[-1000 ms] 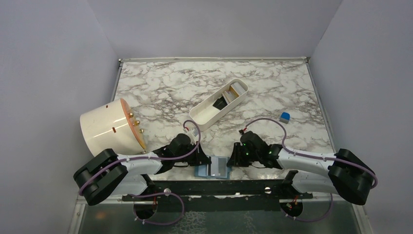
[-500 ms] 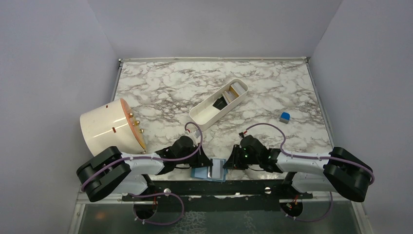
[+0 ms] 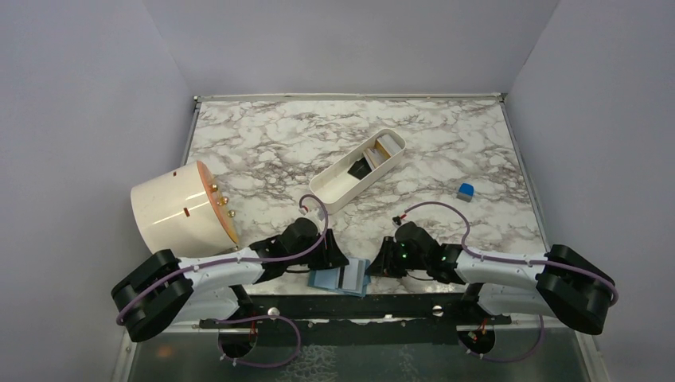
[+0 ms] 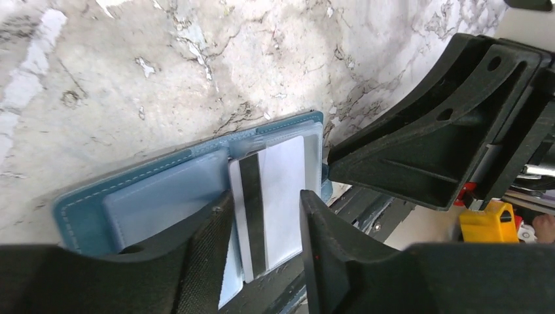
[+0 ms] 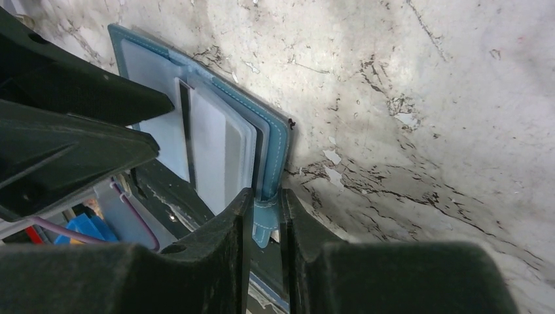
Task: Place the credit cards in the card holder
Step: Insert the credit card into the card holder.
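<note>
Marble table (image 3: pixel 263 135), near edge, between the arm bases: card holder (image 3: pixel 333 281) spread open, clear pockets up. Right gripper (image 5: pixel 265 206): almost closed, pinching the holder's snap tab (image 5: pixel 264 226). Left gripper (image 4: pixel 262 203): parted to the width of a white credit card (image 4: pixel 280 190) with black stripe, flanking its long edges over the pockets; actual grip uncertain. Further credit cards (image 3: pixel 374 153) in white tray (image 3: pixel 336 192).

One card holder (image 3: pixel 325 280) with one striped card (image 4: pixel 278 196) in it. One white tray (image 3: pixel 338 193) of cards (image 3: pixel 376 153), too small to count. One blue cube (image 3: pixel 466 190), one cream drum (image 3: pixel 177 208), two arms: left arm (image 3: pixel 227 270), right arm (image 3: pixel 501 267).
</note>
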